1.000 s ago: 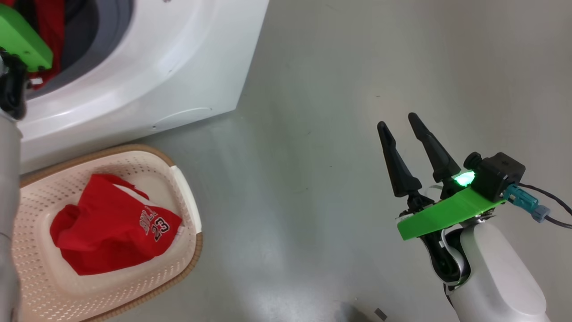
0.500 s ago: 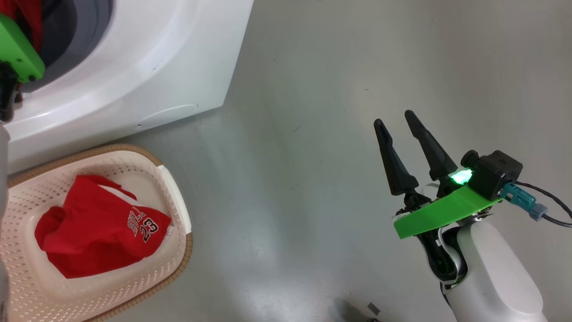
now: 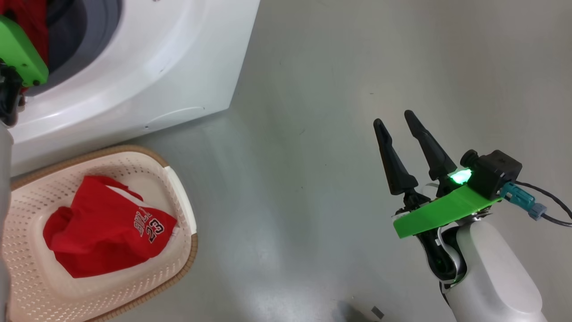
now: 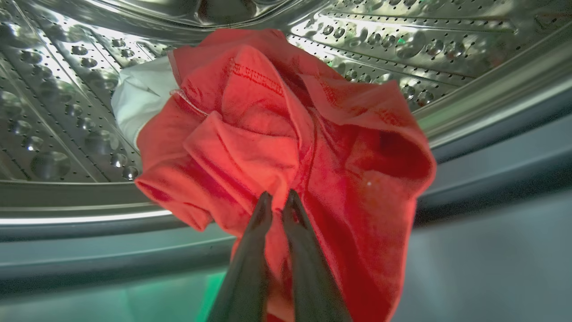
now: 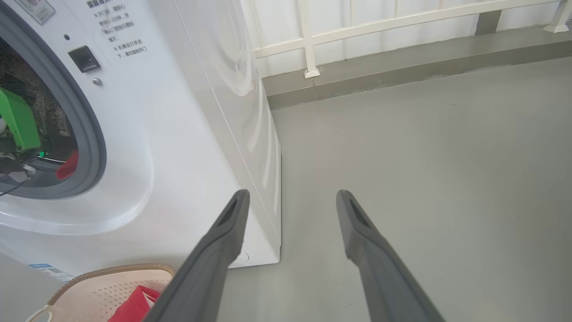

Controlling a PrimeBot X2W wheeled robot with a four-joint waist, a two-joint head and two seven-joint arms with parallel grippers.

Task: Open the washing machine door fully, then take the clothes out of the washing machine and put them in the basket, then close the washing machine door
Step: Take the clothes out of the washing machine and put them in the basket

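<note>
Inside the steel drum (image 4: 58, 134) of the washing machine (image 3: 147, 67), my left gripper (image 4: 277, 199) is shut on a crumpled red garment (image 4: 268, 125) at the drum's mouth. A pale grey-white fabric piece (image 4: 138, 96) lies behind the garment. In the head view the left arm's green wrist mount (image 3: 20, 53) sits in the opening at the top left. A red jersey with the number 23 (image 3: 107, 232) lies in the cream basket (image 3: 178, 188) on the floor below the machine. My right gripper (image 3: 393, 118) hangs open over bare floor, holding nothing. The door is out of view.
The grey rubber ring (image 5: 96, 147) frames the opening. The machine's right front corner (image 5: 275, 241) stands just left of my right gripper (image 5: 291, 194). A white railing (image 5: 308, 40) and a low kerb run along the back. Grey floor spreads to the right of the machine.
The whole head picture has shifted a little, so the camera moved. The left wrist mount stays at the drum's mouth. The right gripper holds the same open pose.
</note>
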